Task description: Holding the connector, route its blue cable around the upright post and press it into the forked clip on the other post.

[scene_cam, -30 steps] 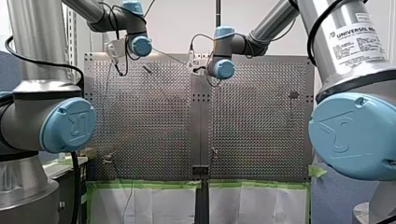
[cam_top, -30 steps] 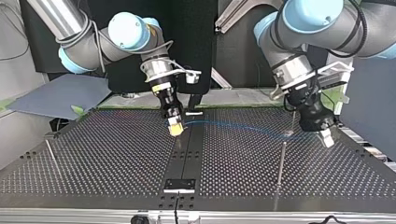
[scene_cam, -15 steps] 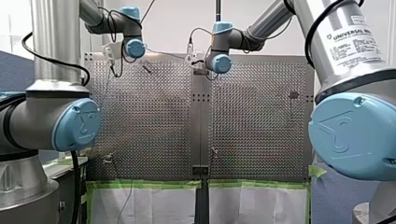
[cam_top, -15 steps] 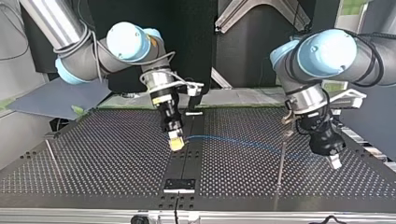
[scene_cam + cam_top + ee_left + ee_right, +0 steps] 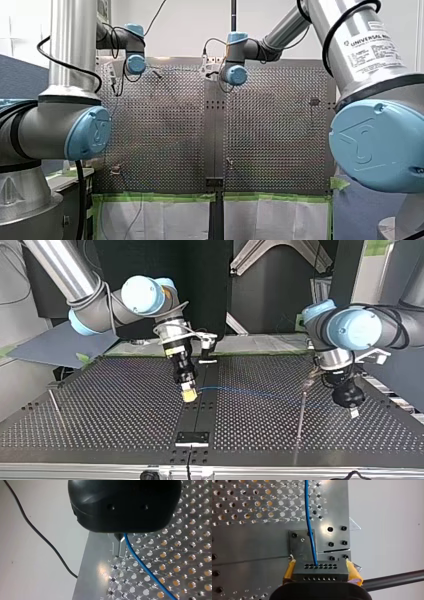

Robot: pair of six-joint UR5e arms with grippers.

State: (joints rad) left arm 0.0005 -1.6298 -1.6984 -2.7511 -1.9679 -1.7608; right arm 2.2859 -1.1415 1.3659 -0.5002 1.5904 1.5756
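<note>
Two robot arms work over a perforated metal table [image 5: 100, 405]. In the top view my right arm [image 5: 100, 305] comes in at the left and my left arm [image 5: 370, 325] at the right. My right gripper [image 5: 189, 394] hangs low over the table's centre strip. The right wrist view shows its yellow pads [image 5: 291, 568] closed on either side of a grey connector [image 5: 320, 572] with two rows of small holes. My left gripper [image 5: 353, 411], black-bodied, hovers just above the table near its edge at the top view's right. Whether it is open or closed cannot be told. A thin upright post [image 5: 301, 412] stands just beside it, toward the table's middle. A blue cable [image 5: 310, 525] leaves the connector's face and runs across the perforated surface toward that post and my left gripper. In the left wrist view it emerges from beneath the black housing. Whether the cable touches the post cannot be told.
</note>
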